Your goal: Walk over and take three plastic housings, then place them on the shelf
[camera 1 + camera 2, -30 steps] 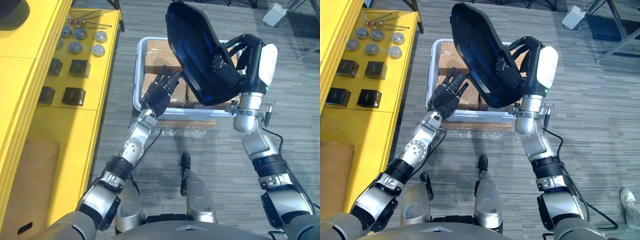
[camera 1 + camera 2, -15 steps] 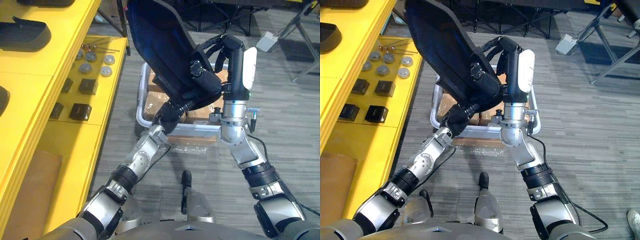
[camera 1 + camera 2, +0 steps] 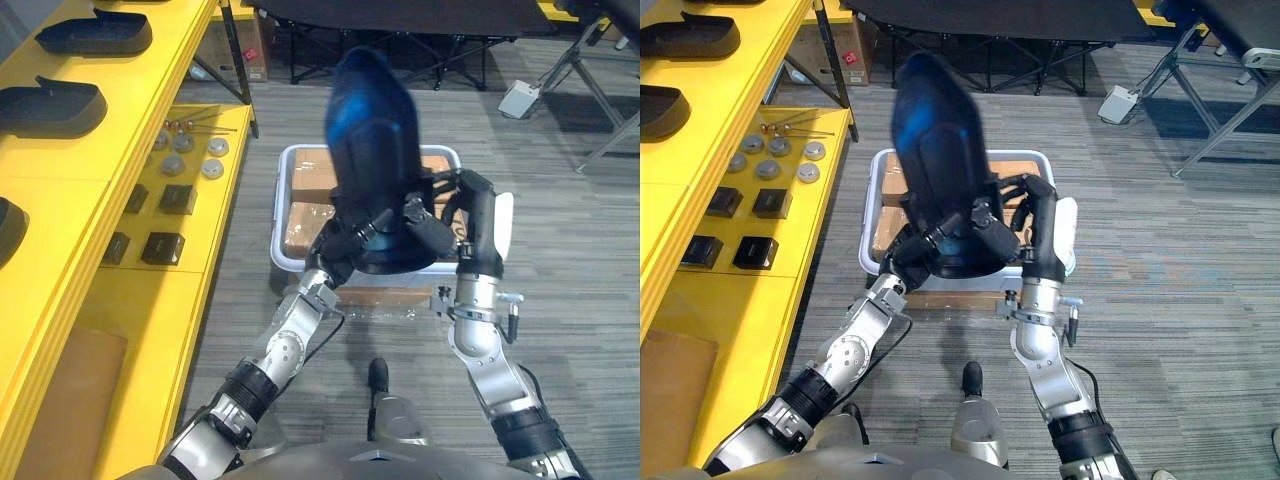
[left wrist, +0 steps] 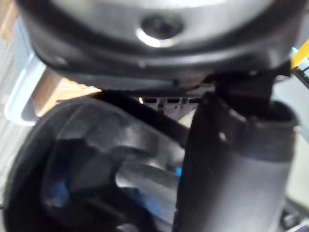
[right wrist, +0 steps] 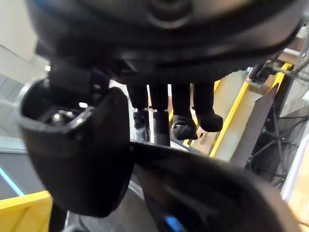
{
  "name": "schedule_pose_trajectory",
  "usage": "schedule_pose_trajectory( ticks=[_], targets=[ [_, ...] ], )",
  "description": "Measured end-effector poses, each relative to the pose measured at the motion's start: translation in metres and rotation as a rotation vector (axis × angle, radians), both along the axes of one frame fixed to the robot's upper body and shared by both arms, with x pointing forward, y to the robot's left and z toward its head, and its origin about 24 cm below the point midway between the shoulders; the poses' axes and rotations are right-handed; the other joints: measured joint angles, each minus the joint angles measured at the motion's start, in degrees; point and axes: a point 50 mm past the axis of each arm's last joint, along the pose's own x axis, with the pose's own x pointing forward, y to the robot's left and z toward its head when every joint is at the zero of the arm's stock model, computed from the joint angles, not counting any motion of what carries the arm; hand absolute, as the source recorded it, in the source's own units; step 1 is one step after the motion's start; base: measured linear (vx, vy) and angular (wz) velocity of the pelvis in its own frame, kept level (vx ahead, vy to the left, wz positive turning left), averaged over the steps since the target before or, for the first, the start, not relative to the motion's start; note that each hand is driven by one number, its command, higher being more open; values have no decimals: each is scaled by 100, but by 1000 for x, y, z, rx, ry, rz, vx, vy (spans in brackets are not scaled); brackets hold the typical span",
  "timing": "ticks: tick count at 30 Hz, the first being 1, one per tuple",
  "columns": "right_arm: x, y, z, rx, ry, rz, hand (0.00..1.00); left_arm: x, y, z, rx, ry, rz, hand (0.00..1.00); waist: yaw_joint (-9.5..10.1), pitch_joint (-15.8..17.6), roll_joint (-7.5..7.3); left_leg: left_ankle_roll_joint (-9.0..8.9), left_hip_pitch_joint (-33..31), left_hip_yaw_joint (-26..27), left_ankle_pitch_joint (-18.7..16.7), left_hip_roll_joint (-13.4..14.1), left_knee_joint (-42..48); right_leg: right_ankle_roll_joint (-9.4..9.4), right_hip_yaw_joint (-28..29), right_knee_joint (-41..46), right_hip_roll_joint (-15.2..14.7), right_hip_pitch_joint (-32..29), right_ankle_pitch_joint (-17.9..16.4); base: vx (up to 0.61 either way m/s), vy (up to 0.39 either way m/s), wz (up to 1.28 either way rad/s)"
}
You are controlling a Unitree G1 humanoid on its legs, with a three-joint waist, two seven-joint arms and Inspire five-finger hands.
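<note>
The right hand (image 3: pixel 447 225) is clamped on the lower rim of a dark plastic housing (image 3: pixel 372 140), holding it upright above the white bin (image 3: pixel 279 215). The left hand (image 3: pixel 338 243) meets its underside, but whether it grips cannot be told. This looks like the carrying step. Next comes a turn left to the yellow shelf (image 3: pixel 70 170), setting the part beside the housings there (image 3: pixel 50 100).

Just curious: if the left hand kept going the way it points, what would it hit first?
The black housing: the left hand lies right against its lower end. Behind that, likely the white bin, though depth is unclear.
</note>
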Motion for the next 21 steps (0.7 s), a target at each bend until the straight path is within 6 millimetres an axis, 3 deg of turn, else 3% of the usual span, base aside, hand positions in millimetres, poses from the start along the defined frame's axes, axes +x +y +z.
schedule_pose_trajectory(
  ticks=[4,8,21],
  targets=[
    [-8,-4,-9,18,42,-17,0,4,7,24,-150,-71,66,0,-5,-164,61,-6,83,12,43,-19,-112,-1,-2,12,-4,21,-22,0,0,0],
    [-10,1,-12,34,52,-1,0,5,13,36,-265,-118,88,0,18,-277,76,-5,175,-1,96,-31,-203,-1,-40,7,-9,90,-42,-18,2,2],
    [-15,14,-21,64,91,43,0,-4,9,37,-132,-195,42,0,22,-521,49,-7,176,-25,149,-39,-286,0,-88,-29,-9,86,-36,-2,0,0]
  ],
)
